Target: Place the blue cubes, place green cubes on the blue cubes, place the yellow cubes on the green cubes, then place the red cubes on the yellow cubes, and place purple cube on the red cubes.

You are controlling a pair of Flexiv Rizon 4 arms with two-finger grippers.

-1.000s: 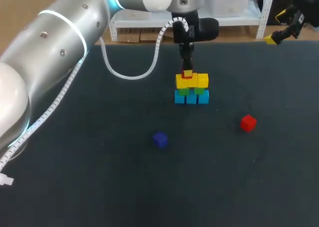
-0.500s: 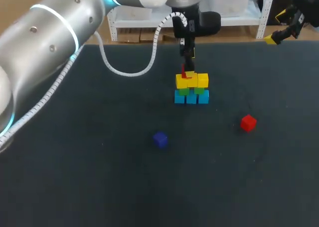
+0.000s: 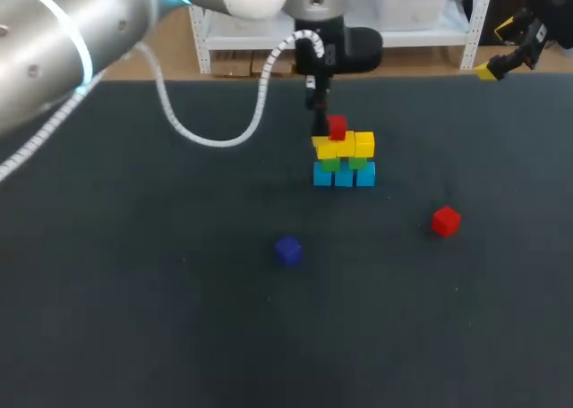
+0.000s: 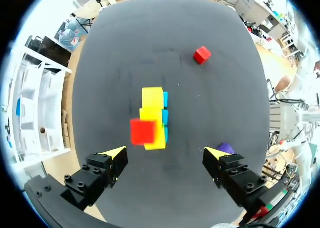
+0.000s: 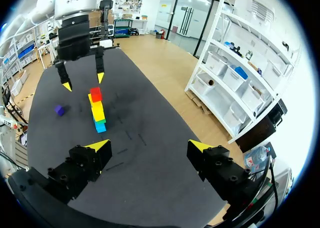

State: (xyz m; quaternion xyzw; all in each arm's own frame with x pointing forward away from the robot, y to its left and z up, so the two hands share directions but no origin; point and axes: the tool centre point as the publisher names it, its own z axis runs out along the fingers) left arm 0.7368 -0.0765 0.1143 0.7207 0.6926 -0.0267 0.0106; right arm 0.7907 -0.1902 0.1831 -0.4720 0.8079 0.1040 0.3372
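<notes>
A stack stands mid-table: a row of blue cubes (image 3: 344, 176), green cubes (image 3: 331, 164) on them, yellow cubes (image 3: 346, 145) above, and one red cube (image 3: 337, 126) on top at the stack's left end. My left gripper (image 3: 320, 111) hangs just above and to the left of that red cube. In the left wrist view it (image 4: 165, 153) is open, with the red cube (image 4: 143, 131) below and free of both fingers. A second red cube (image 3: 446, 220) lies loose to the right. The purple cube (image 3: 287, 250) lies nearer the front. My right gripper (image 5: 149, 146) is open and empty at the far right edge (image 3: 500, 48).
The dark table (image 3: 134, 292) carries nothing else. My left arm's grey body and white cable (image 3: 215, 135) cross the far left part of it. From the right wrist view the stack (image 5: 98, 113) stands well ahead, under the left gripper (image 5: 81, 80).
My left gripper has opened and let go of the red cube on the yellow cubes, then risen and drawn slightly left. The right arm has not moved.
</notes>
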